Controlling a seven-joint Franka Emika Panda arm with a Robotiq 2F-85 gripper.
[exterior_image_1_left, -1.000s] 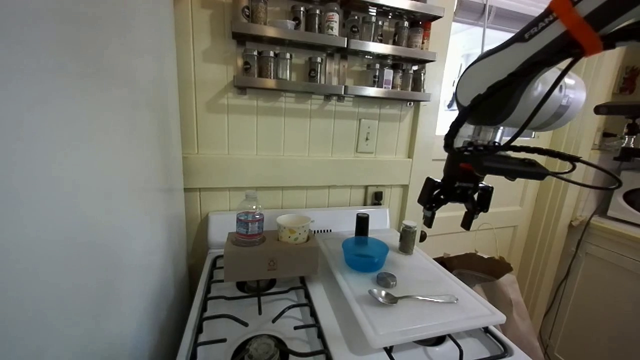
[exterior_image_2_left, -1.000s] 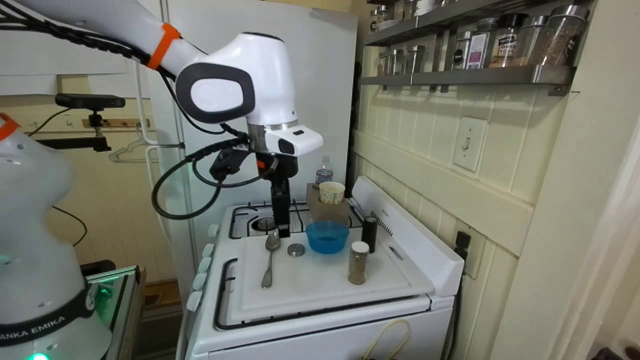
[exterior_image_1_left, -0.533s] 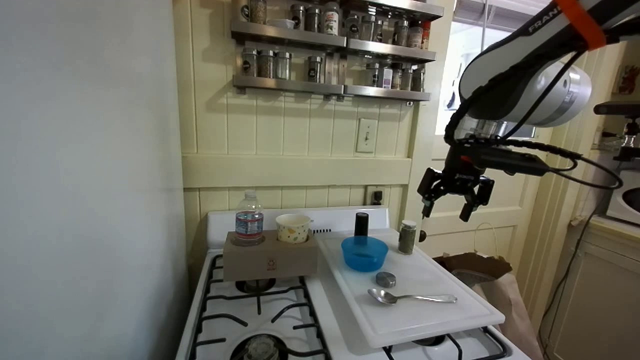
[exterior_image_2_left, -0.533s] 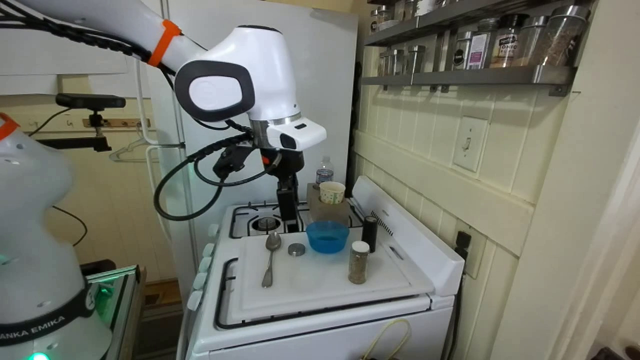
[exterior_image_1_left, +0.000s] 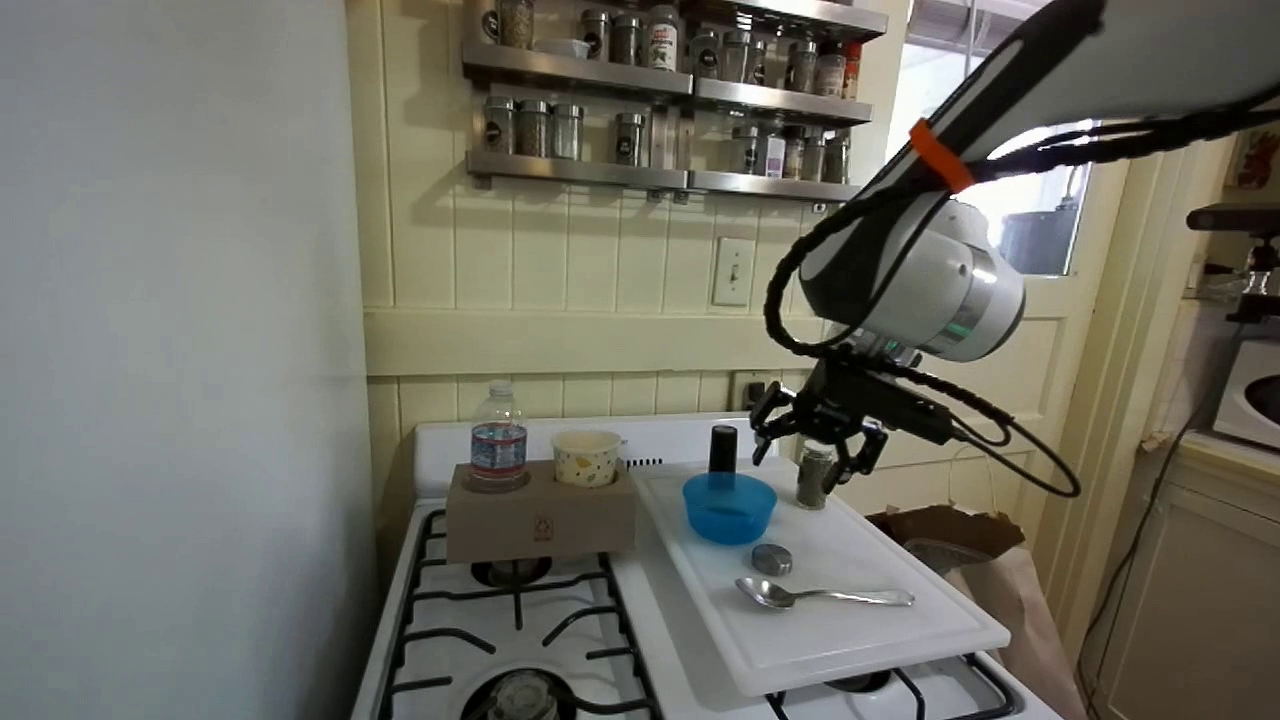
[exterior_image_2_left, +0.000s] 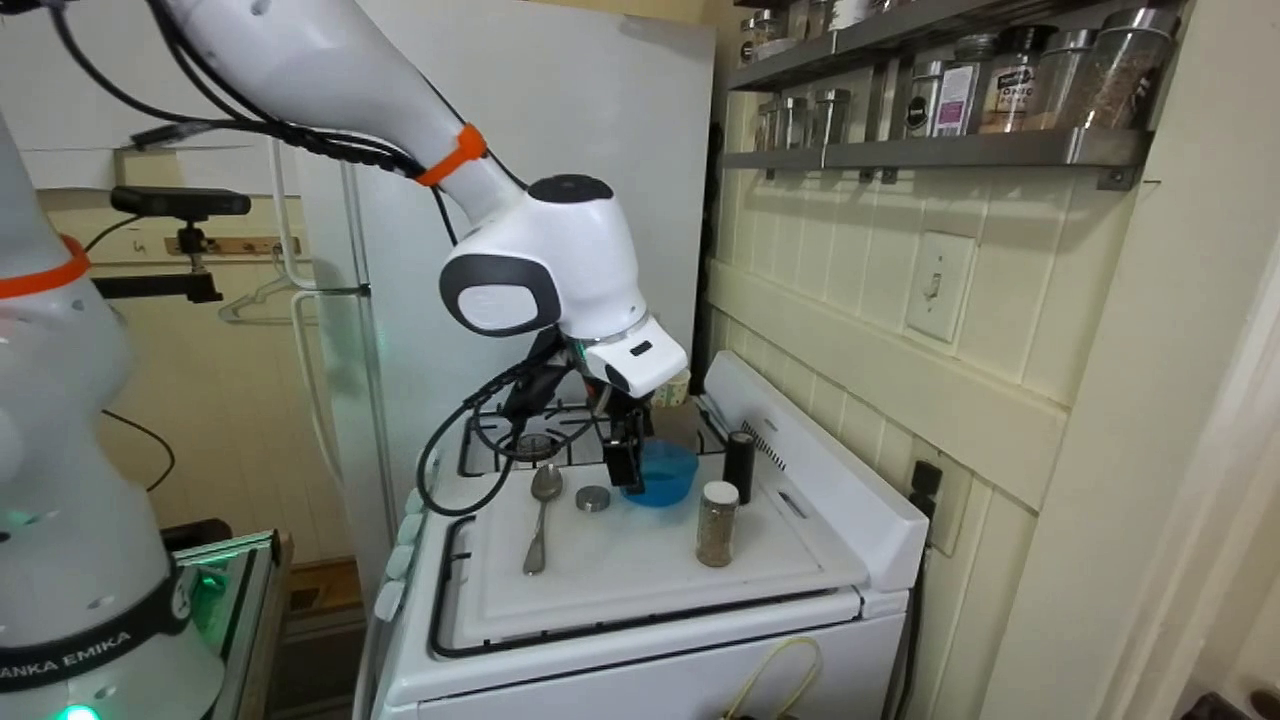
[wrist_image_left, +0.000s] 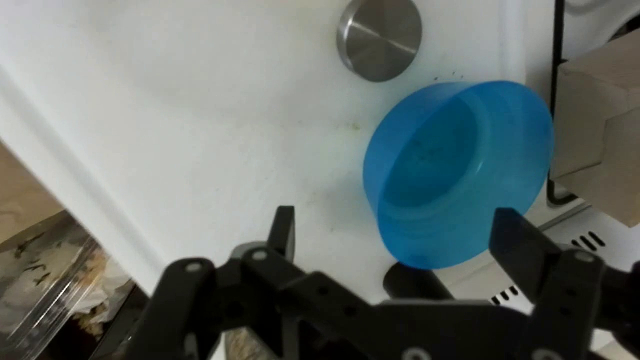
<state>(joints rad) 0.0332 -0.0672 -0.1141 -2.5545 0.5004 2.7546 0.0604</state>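
letters on a band (exterior_image_2_left: 90, 650) and a jar (exterior_image_2_left: 1012, 85), a recycling sign (exterior_image_1_left: 543, 527) on a box (exterior_image_1_left: 541, 512)
the band round the robot's base reads "anka emika", its start cut off; the jar's label shows "onic", first letter unclear; the bottle label (exterior_image_1_left: 498, 447) is too small to read.

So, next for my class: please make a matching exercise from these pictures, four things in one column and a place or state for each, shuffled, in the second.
Things:
1. round silver metal disc
2. pale speckled paper cup
3. cylindrical see-through jar
4. black end effector

Clues:
A. topped with a white lid
B. open, holding nothing
C. beside the clear plastic bottle
D. between the blue round bowl and the shiny metal spoon

Pairs: 1-D, 2-C, 3-A, 4-B
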